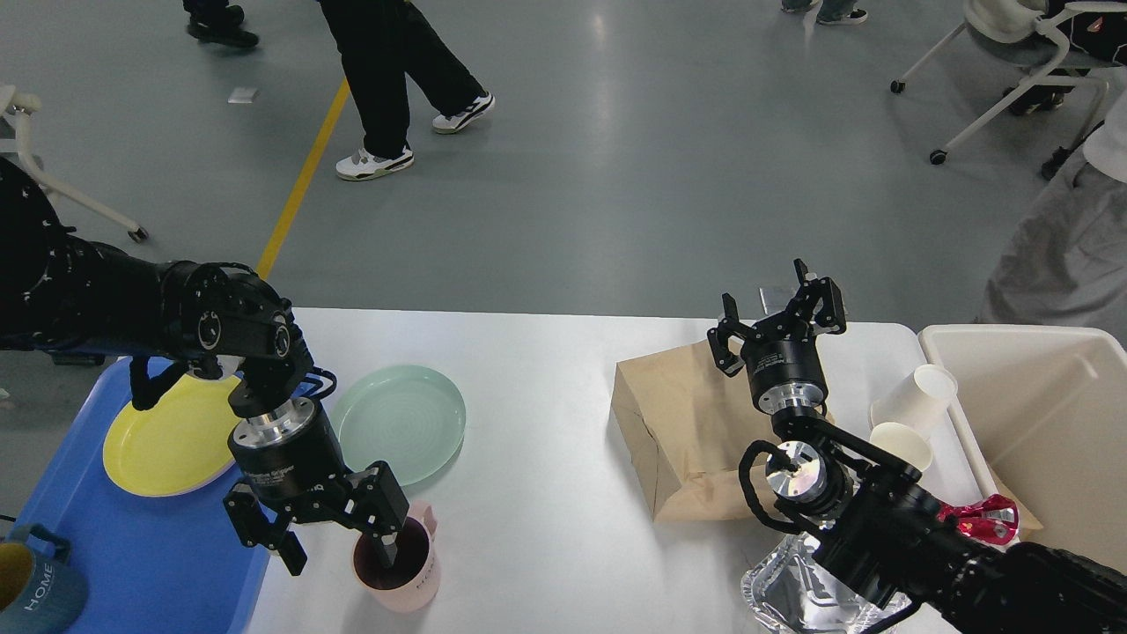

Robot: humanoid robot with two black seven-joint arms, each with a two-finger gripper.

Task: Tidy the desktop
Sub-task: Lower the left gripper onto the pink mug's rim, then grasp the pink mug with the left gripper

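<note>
Left tool [339, 548] spread, one finger above the pink mug [398, 556], the other outside toward the blue tray [167, 555]. Mug upright on tabletop [546, 440]. Right tool [775, 317] spread, far off.

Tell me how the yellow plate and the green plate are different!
The yellow plate lies in the blue tray; the green plate lies straight on the white desktop. My left arm hides part of the yellow plate, while the green plate shows whole. Both are round, shallow and empty.
</note>
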